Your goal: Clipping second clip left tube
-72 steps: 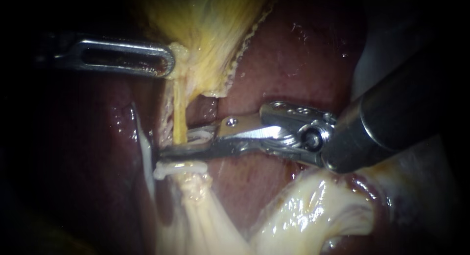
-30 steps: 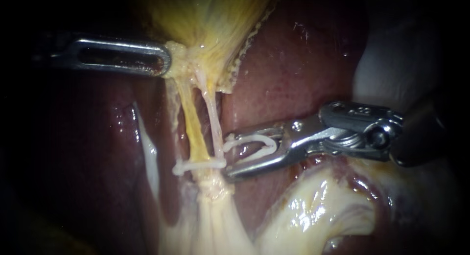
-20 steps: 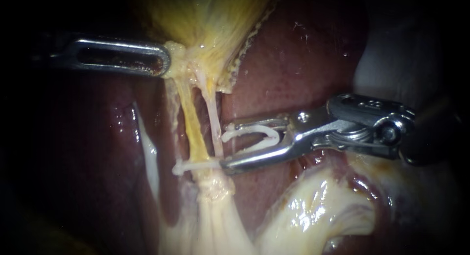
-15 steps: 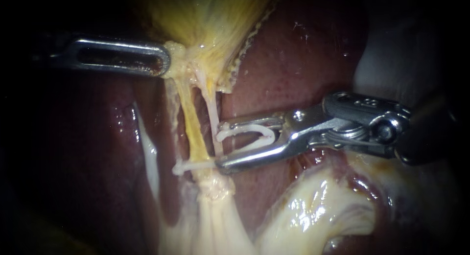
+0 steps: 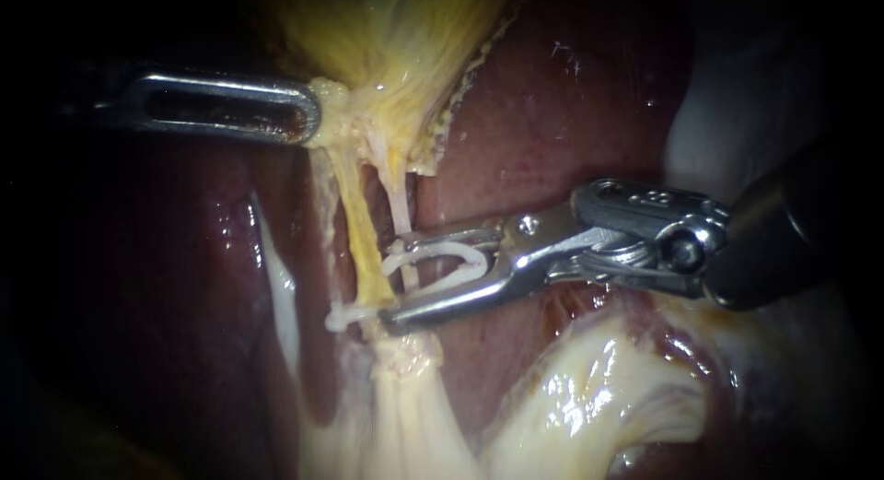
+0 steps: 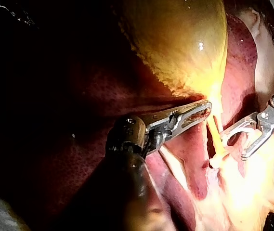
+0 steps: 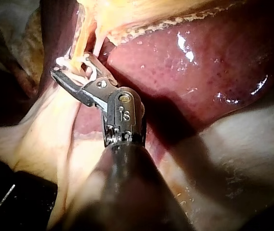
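My left instrument comes in from the left, its slotted jaws shut on the gallbladder at its lower end. Two tubes hang from there: a yellow left tube and a thin pale tube. A white clip crosses their base. My right instrument holds an open white clip in jaws that stand wide apart. They straddle the pale tube, and their tips reach the yellow tube's edge. The right wrist view shows the same jaws at the tubes.
Dark red liver lies behind and to the right of the tubes. Pale glistening tissue bulges under the right instrument's shaft. Whitish tissue fans down below the lower clip. In the left wrist view the right instrument sits beside my left jaws.
The right instrument drew back to the right from the tubes, then moved left again with its clip. The pale tube now lies between its jaws. The left instrument held still.
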You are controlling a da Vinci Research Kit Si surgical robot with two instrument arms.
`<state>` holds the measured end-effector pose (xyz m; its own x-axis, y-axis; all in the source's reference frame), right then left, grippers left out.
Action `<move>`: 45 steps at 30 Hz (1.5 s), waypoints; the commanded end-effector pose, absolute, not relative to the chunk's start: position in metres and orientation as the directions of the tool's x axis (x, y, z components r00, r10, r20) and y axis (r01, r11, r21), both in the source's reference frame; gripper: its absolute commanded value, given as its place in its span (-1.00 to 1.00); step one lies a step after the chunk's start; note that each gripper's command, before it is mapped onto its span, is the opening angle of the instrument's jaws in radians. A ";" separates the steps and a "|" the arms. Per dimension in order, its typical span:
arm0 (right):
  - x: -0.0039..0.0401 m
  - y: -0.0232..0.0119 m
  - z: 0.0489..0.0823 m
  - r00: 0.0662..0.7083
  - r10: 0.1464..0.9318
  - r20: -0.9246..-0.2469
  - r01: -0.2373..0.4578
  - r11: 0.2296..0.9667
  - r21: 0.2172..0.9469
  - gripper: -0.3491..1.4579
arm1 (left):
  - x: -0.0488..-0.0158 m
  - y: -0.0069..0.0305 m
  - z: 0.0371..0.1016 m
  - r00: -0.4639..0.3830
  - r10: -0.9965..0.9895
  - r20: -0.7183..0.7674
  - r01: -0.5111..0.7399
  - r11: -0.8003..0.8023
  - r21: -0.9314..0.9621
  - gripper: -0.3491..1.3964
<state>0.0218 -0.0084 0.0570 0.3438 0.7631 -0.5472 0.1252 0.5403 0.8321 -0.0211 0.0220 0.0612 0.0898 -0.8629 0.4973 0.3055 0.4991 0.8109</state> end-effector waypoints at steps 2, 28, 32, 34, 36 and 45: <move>0.0218 -0.0084 0.0573 0.344 0.762 -0.549 0.125 0.542 0.831 -0.06 | -0.0211 0.0220 0.0612 0.090 -0.863 0.497 0.307 0.499 0.810 -1.00; 0.0224 -0.0079 0.0612 0.359 0.757 -0.545 0.107 0.547 0.830 -0.06 | -0.0213 0.0218 0.0614 0.088 -0.862 0.499 0.310 0.500 0.808 -1.00; 0.0225 -0.0079 0.0617 0.364 0.754 -0.546 0.103 0.550 0.829 -0.06 | -0.0213 0.0218 0.0614 0.088 -0.862 0.499 0.310 0.500 0.808 -1.00; 0.0227 -0.0079 0.0618 0.364 0.754 -0.546 0.102 0.550 0.829 -0.06 | -0.0213 0.0218 0.0614 0.088 -0.862 0.499 0.311 0.500 0.808 -1.00; 0.0231 -0.0079 0.0618 0.363 0.755 -0.546 0.101 0.551 0.829 -0.06 | -0.0213 0.0218 0.0614 0.088 -0.862 0.499 0.311 0.500 0.808 -1.00; 0.0254 -0.0087 0.0608 0.310 0.773 -0.553 0.126 0.543 0.830 -0.06 | -0.0214 0.0217 0.0615 0.089 -0.862 0.499 0.309 0.500 0.809 -1.00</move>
